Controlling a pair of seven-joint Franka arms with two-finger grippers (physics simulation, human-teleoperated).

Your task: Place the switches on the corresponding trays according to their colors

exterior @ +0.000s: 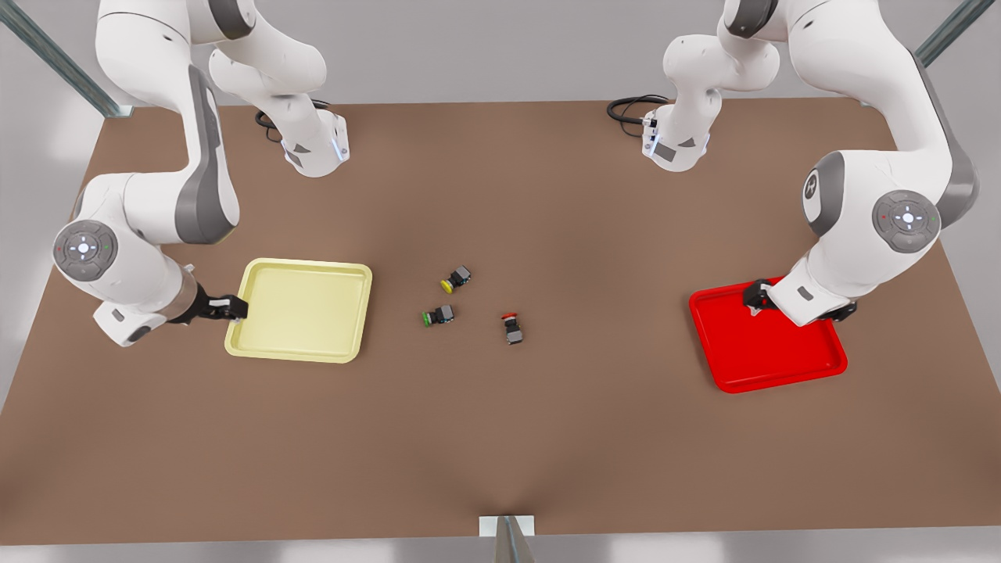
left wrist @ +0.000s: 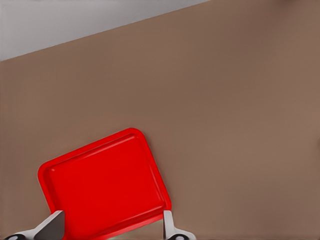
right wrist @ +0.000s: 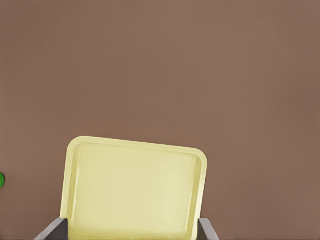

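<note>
The yellow-capped switch [exterior: 455,279] and the red-capped switch [exterior: 512,327] lie on their sides mid-table, clear of both trays. The pale yellow tray [exterior: 301,313] sits toward the front view's left. My right gripper [exterior: 233,306] is open at its outer edge, and the tray [right wrist: 135,192] shows between the spread fingers [right wrist: 52,231] in the right wrist view. The red tray [exterior: 770,352] sits toward the front view's right. My left gripper [exterior: 755,301] hangs open over its far corner, fingers [left wrist: 167,227] straddling the tray [left wrist: 102,190]. Both trays are empty.
A green-capped switch [exterior: 438,316] lies close beside the yellow-capped one, toward the table's near side; its cap [right wrist: 1,180] peeks in at the right wrist view's edge. The arm bases [exterior: 313,148] [exterior: 676,141] stand at the table's far side.
</note>
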